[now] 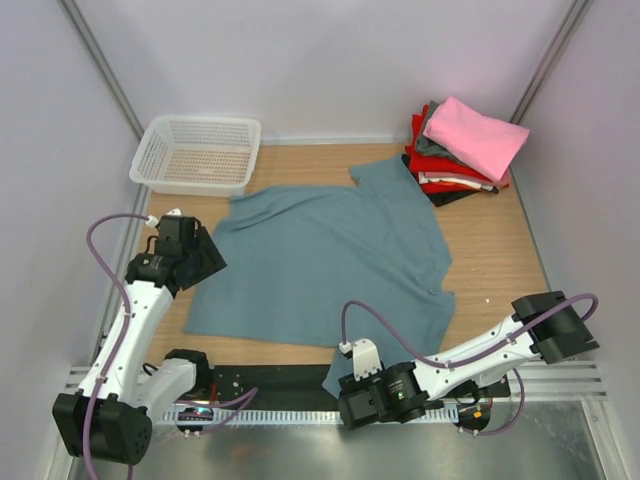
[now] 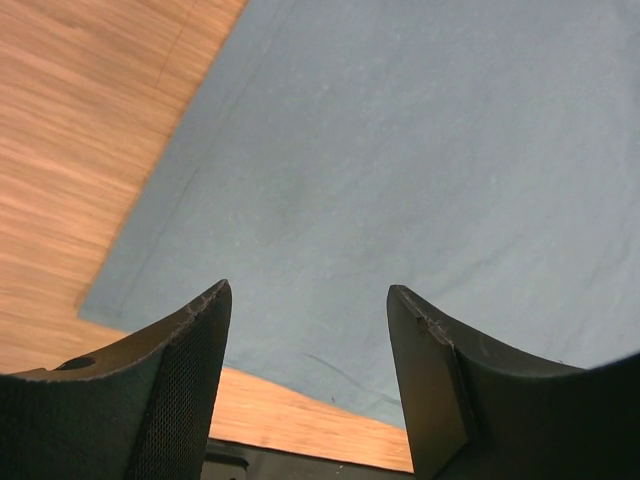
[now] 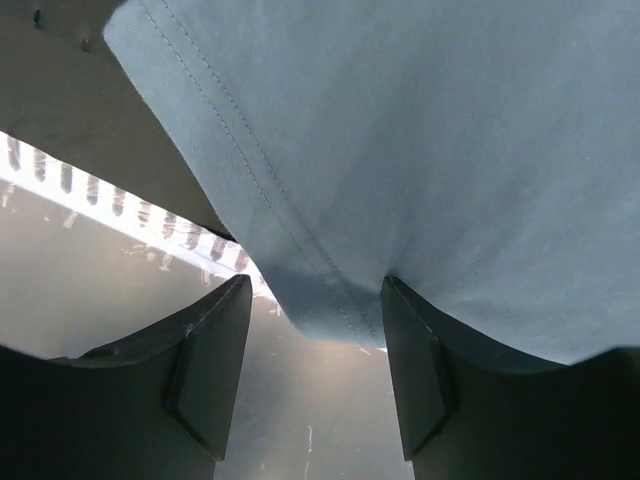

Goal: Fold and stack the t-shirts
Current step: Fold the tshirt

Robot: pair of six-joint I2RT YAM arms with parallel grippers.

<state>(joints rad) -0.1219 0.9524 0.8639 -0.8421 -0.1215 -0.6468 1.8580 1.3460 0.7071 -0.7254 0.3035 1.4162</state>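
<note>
Spread wide across the wooden table (image 1: 500, 262): teal shirt (image 1: 330, 255), mostly flat with a few soft ripples, left edge running straight along bare wood. Near right corner of the hem draped over the table's front edge, hanging down past the black strip there.

Around that hanging corner, right gripper (image 3: 315, 285), low at the front of the table, arm stretched in from the right. Jaws apart, stitched hem between the fingers, cloth against one finger and a bright gap beside the other; closing on the hem, not yet pinching.

Over the shirt's left side, near its near left corner, left gripper (image 2: 310, 295), pointed down at the cloth. Jaws likewise apart, nothing between them but the view of teal fabric and a band of wood below.

In the far right corner, just beside the teal shirt's far edge, stack of folded shirts: pink (image 1: 478, 135) on top and askew, grey (image 1: 430, 128) and red (image 1: 440, 165) beneath, a sliver of white (image 1: 441, 180), black (image 1: 455, 197) at the bottom.

At far left, against the wall, white basket (image 1: 195, 152), close to the shirt's far left corner.
</note>
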